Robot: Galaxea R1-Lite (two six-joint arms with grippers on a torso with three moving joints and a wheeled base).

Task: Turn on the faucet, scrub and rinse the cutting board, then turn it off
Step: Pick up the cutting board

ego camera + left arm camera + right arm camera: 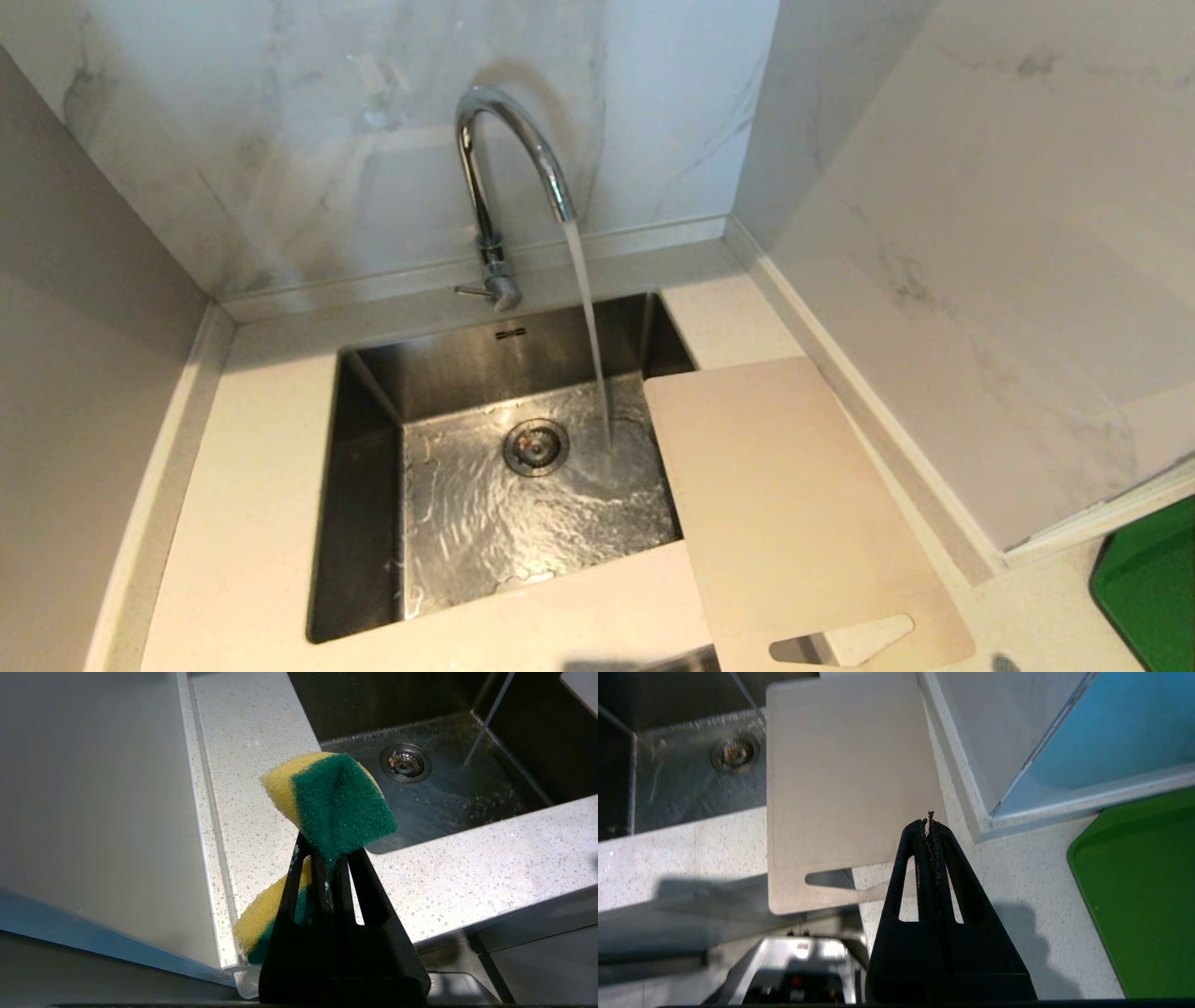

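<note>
Both tools clenched (left tool (332, 856) grasping sponge (334, 802)); cutting board (784, 495) overhangs sink (373, 373) edge.

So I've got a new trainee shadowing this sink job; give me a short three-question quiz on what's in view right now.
1. True or false: water is running from the faucet.
2. What does the left pincer hold? A) a cloth B) a yellow and green sponge C) nothing
3. Fill in: the cutting board lies on the counter with one end jutting over the ____.

Key
1. True: a stream falls into the basin beside the drain.
2. B: the pincer is shut on the sponge, over the counter near the basin's corner.
3. Sink. The right pincer, shut and empty, hangs above the board's handle end.
</note>
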